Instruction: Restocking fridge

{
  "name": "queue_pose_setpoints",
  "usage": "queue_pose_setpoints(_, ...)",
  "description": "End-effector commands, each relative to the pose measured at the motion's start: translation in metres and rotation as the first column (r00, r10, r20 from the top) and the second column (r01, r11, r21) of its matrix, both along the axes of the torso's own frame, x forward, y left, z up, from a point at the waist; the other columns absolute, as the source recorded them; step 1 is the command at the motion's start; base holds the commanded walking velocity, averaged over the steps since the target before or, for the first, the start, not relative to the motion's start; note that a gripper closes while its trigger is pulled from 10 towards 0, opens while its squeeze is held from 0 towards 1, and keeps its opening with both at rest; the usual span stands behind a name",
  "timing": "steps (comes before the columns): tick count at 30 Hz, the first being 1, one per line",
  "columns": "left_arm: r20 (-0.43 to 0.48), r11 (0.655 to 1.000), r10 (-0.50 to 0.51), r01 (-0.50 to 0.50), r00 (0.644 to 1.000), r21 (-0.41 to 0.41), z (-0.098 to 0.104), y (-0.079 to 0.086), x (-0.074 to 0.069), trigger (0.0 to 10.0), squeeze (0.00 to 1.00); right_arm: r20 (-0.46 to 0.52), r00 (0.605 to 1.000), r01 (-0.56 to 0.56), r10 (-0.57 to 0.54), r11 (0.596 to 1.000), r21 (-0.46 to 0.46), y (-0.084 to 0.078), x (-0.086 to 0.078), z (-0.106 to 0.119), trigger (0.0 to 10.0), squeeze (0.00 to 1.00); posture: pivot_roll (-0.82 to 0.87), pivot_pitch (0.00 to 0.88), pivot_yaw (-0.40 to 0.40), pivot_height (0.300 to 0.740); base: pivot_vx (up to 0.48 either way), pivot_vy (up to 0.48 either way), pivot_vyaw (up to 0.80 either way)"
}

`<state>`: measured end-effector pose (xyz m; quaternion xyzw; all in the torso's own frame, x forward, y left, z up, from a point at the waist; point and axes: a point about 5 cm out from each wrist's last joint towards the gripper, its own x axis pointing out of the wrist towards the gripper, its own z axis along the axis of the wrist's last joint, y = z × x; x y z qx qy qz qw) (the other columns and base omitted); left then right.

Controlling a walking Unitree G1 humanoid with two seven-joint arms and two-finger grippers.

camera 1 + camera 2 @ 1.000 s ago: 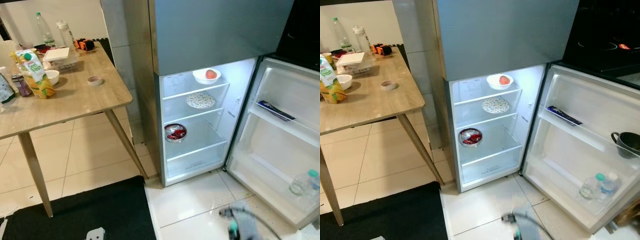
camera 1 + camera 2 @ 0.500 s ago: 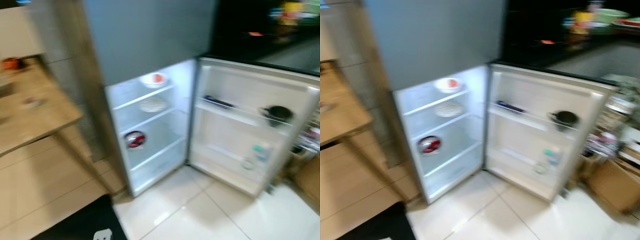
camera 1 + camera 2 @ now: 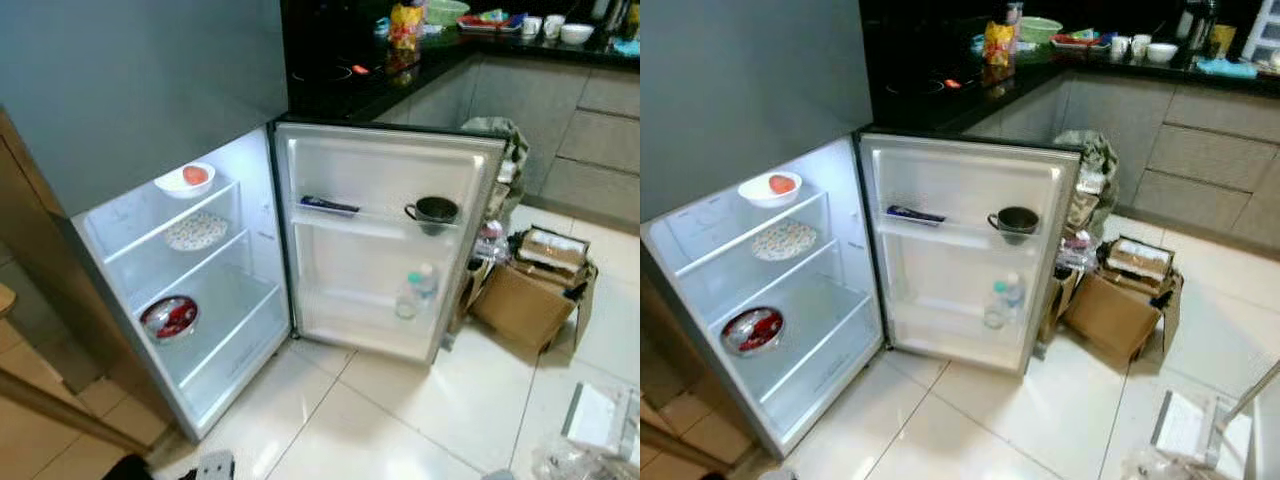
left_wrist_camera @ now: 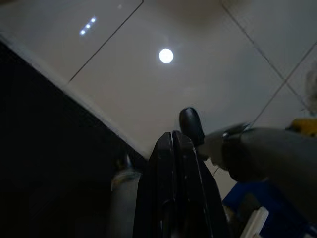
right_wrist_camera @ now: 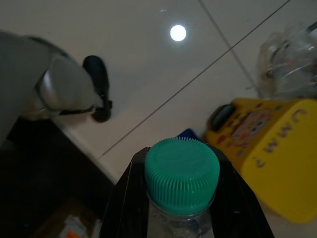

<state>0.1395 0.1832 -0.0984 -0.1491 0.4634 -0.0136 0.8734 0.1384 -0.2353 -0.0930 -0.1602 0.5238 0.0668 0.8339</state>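
**Fridge open, bottle in the right hand**

Left eye view: the fridge (image 3: pixel 150 90) stands at ten o'clock with its lower door (image 3: pixel 385 240) swung wide, on a glossy pale tiled floor (image 3: pixel 400 430). On the top shelf sits a white bowl (image 3: pixel 185 180) holding something red; a patterned plate (image 3: pixel 196 231) lies on the shelf below, and a steel bowl (image 3: pixel 169 317) of red food on the lowest. In the door rack a dark cup (image 3: pixel 433 211) stands near a flat dark packet (image 3: pixel 328 206), and clear bottles (image 3: pixel 415 292) sit in the lower rack. An open cardboard box (image 3: pixel 530 290) rests on the floor at three o'clock.

Right eye view: a dark countertop (image 3: pixel 970 85) along the wall at twelve o'clock carries a yellow packet (image 3: pixel 996 42), a green bowl (image 3: pixel 1040 28) and white cups (image 3: pixel 1135 46), above grey cabinet fronts (image 3: pixel 1200 160).

Left wrist view: the left hand (image 4: pixel 174 144) has its black fingers pressed together, holding nothing, over tile and a dark mat (image 4: pixel 44 148).

Right wrist view: the right hand (image 5: pixel 183 198) grips a clear bottle with a green cap (image 5: pixel 182 175), above the tiles, near a yellow toy-like object (image 5: pixel 267 144).
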Motion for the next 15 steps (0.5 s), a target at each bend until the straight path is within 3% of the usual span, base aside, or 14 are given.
queue_pose_setpoints(1,-0.032,1.000,0.015,-0.015,0.999,0.002,-0.0032,0.0024,-0.0092,10.0,0.00,-0.020,1.000,-0.005,0.005,1.000,0.010,0.0048,-0.0051,-0.0030,10.0,0.00,-0.14,0.000,0.023,0.740,0.000,0.000,-0.78)
queue_pose_setpoints(15,-0.026,1.000,-0.007,0.007,1.000,0.012,-0.0025,0.0025,-0.0073,10.0,0.00,-0.008,1.000,0.000,0.000,1.000,0.021,0.0075,-0.0055,-0.0036,10.0,0.00,-0.13,0.000,0.031,0.740,0.000,0.000,-0.78)
